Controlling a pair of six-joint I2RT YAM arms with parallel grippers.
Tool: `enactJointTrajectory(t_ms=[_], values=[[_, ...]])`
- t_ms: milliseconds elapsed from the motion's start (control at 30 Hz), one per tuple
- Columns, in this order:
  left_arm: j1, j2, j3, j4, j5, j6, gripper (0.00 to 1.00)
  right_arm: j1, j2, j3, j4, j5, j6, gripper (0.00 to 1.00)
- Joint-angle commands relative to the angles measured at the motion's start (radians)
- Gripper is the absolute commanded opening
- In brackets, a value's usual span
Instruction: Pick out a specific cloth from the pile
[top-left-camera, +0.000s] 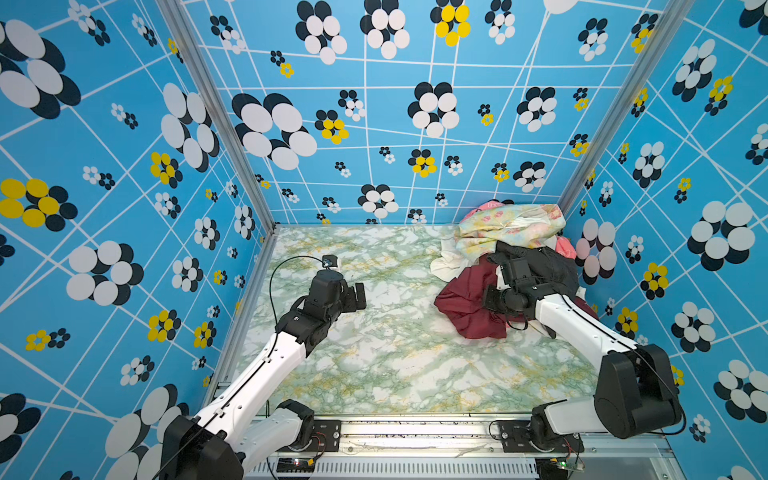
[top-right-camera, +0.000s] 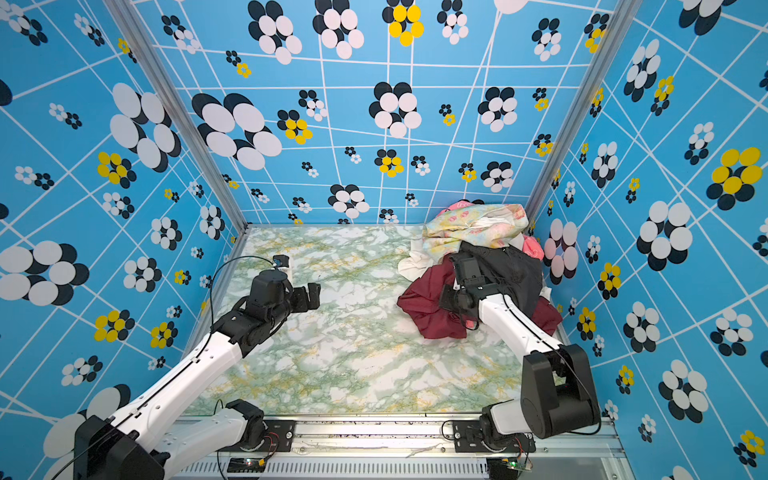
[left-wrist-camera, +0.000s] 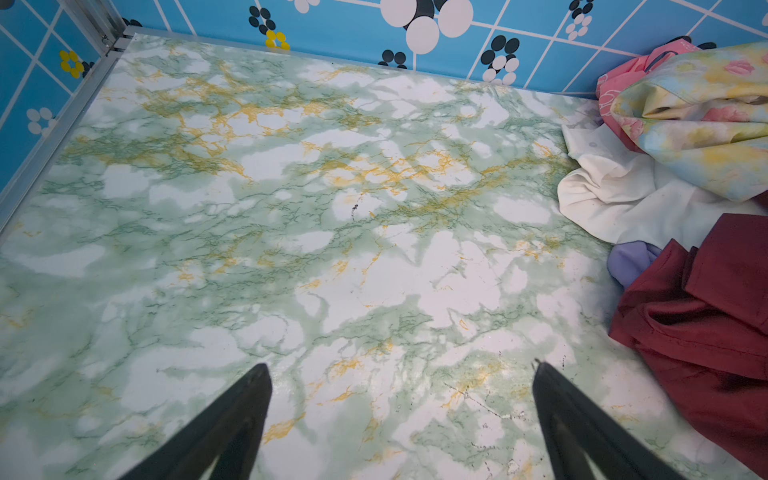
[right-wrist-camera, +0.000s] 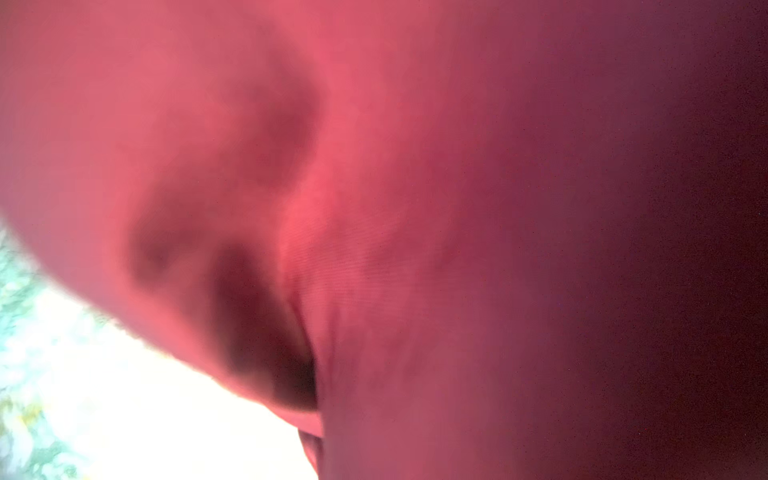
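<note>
The right hand (top-left-camera: 489, 298), closed, pinches a fold of the maroon cloth (top-left-camera: 459, 307) at the near edge of the pile (top-left-camera: 509, 228), toward the far right corner of the tabletop (top-left-camera: 374, 357); the left hand (top-left-camera: 360, 295) hangs open, well apart.

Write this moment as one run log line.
right hand: shut on maroon cloth | left hand: open, empty | pile: far right corner

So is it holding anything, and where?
The right gripper looks shut on a fold near the middle of the maroon cloth; the left gripper is open, holding nothing.
</note>
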Motion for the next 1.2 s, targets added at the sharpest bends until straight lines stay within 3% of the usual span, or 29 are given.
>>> enactJointTrajectory(t_ms=[0,300,600,1167], values=[[-0.009,-0.016,0.017,-0.009,-0.013,0.017,0.99,0.006,-0.067,0.051,-0.037,0.027,0.005,0.0],[-0.01,-0.057,-0.001,-0.004,-0.026,0.019,0.99,0.006,-0.241,0.15,-0.045,0.016,0.011,0.0],[-0.009,-0.076,0.001,-0.009,-0.035,0.024,0.99,0.006,-0.355,0.244,0.116,-0.035,0.017,0.0],[-0.009,-0.124,-0.017,-0.003,-0.046,0.019,0.99,0.006,-0.38,0.541,0.311,-0.098,-0.041,0.0]])
